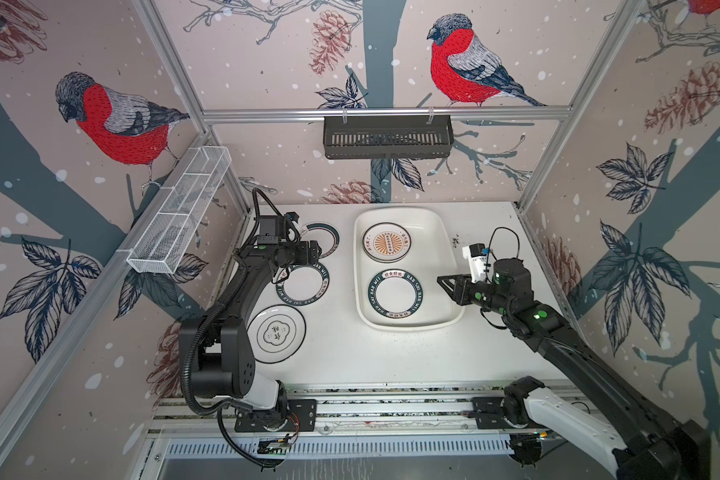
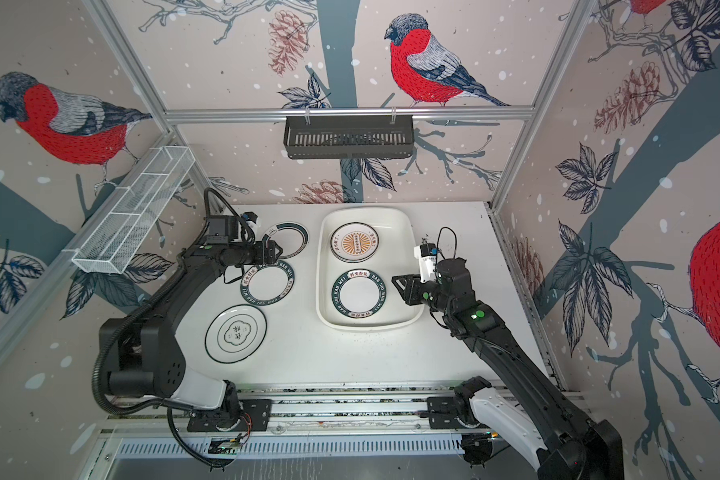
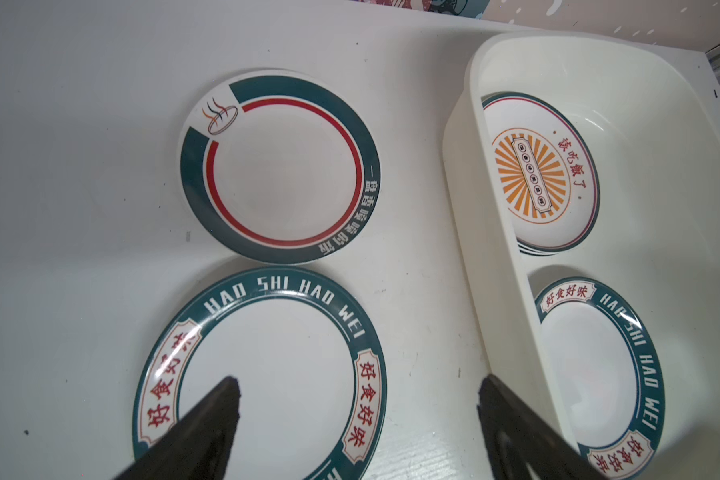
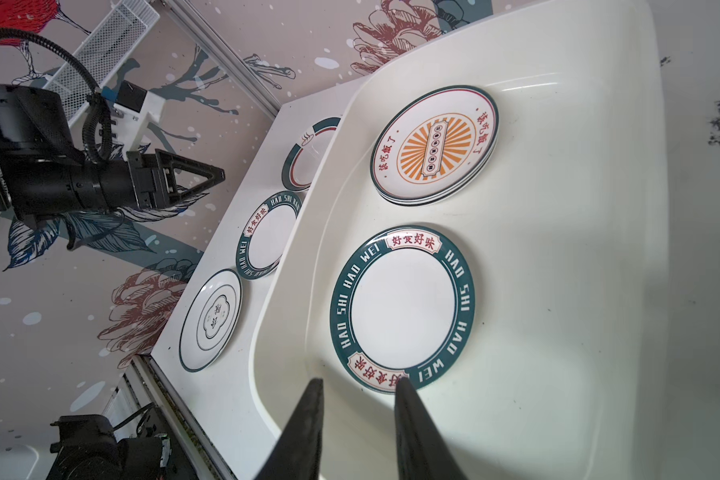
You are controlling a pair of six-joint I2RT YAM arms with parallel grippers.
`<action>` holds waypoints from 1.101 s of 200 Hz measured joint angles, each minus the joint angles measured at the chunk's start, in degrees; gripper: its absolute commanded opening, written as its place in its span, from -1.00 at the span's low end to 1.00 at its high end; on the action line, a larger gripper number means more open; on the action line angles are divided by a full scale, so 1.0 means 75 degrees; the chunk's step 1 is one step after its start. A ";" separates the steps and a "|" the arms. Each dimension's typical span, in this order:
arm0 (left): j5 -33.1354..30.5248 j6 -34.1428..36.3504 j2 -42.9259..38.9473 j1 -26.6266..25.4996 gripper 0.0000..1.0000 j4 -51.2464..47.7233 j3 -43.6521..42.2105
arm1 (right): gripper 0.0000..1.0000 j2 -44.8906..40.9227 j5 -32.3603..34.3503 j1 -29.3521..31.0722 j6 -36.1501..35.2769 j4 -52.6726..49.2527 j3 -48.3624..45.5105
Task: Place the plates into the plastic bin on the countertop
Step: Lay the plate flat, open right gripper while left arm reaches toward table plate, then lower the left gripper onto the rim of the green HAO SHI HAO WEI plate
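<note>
In the smooth white plastic bin (image 1: 431, 232), rounded-rectangular with a rolled rim: a small stack topped by a glossy sunburst plate (image 1: 386, 243), beside a green-rimmed plate (image 1: 395, 293) lettered "HAO SHI HAO WEI". On the speckled countertop (image 1: 350, 357): a twin plate (image 1: 304, 284) with the same lettering, a red-ringed plate (image 3: 279, 166), a black-rimmed clover plate (image 1: 276, 332). Left gripper (image 3: 358, 382) spread wide, empty, above the twin plate. Right gripper (image 4: 358, 380) narrowly parted, empty, over the bin.
</note>
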 measured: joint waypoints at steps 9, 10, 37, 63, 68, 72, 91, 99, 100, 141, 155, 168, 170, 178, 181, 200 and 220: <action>-0.0143 -0.0006 0.0146 0.0026 0.79 0.0015 0.0099 | -0.37 -0.0076 0.0006 -0.0006 0.0038 0.0055 -0.0079; -0.0152 -0.0012 0.0160 0.0032 0.79 0.0015 0.0099 | -0.37 -0.0082 0.0006 -0.0009 0.0038 0.0055 -0.0085; -0.0662 -0.0154 0.0035 0.0090 0.79 0.0035 -0.0437 | -0.37 -0.0154 0.0052 -0.0032 0.0166 0.0274 -0.0283; -0.1064 -0.0230 -0.0085 0.0286 0.79 0.0052 -0.0737 | -0.41 -0.0052 0.0050 -0.0032 0.0256 0.0452 -0.0428; -0.1148 -0.0245 -0.0087 0.0396 0.79 0.0070 -0.0766 | -0.41 -0.0023 0.0050 -0.0032 0.0271 0.0484 -0.0431; -0.1183 -0.0280 -0.0087 0.0501 0.79 0.0073 -0.0784 | -0.41 -0.0006 0.0050 -0.0032 0.0271 0.0504 -0.0431; -0.1320 -0.0367 -0.0052 0.0970 0.77 0.0082 -0.0807 | -0.41 0.0055 0.0050 -0.0041 0.0271 0.0577 -0.0417; -0.1335 -0.0373 0.0020 0.1145 0.76 0.0096 -0.0796 | -0.41 0.0070 0.0050 -0.0047 0.0271 0.0574 -0.0399; -0.1338 -0.0373 0.0041 0.1172 0.76 0.0096 -0.0790 | -0.41 0.0070 0.0050 -0.0047 0.0271 0.0574 -0.0399; -0.1271 -0.0332 0.0810 0.1355 0.76 -0.0087 -0.0592 | -0.42 0.0073 0.0052 -0.0058 0.0254 0.0592 -0.0393; -0.1282 -0.0335 0.1032 0.1472 0.75 -0.0146 -0.0513 | -0.42 0.0067 0.0052 -0.0067 0.0245 0.0606 -0.0425; -0.1282 -0.0341 0.1227 0.1617 0.74 -0.0152 -0.0440 | -0.42 0.0044 0.0058 -0.0067 0.0242 0.0606 -0.0458; -0.1274 -0.0341 0.1250 0.1644 0.74 -0.0152 -0.0431 | -0.42 0.0041 0.0061 -0.0067 0.0242 0.0612 -0.0463; -0.1233 -0.0344 0.1352 0.1743 0.71 -0.0181 -0.0408 | -0.42 0.0023 0.0064 -0.0067 0.0242 0.0612 -0.0490; -0.1209 -0.0344 0.1384 0.1769 0.70 -0.0184 -0.0399 | -0.42 0.0020 0.0064 -0.0067 0.0242 0.0612 -0.0498; -0.1046 -0.0341 0.1580 0.1918 0.67 -0.0195 -0.0370 | -0.43 0.0029 0.0128 -0.0087 0.0239 0.0612 -0.0533; -0.0699 -0.0268 0.1728 0.1953 0.63 -0.0268 -0.0329 | -0.43 0.0073 0.0137 -0.0090 0.0239 0.0618 -0.0536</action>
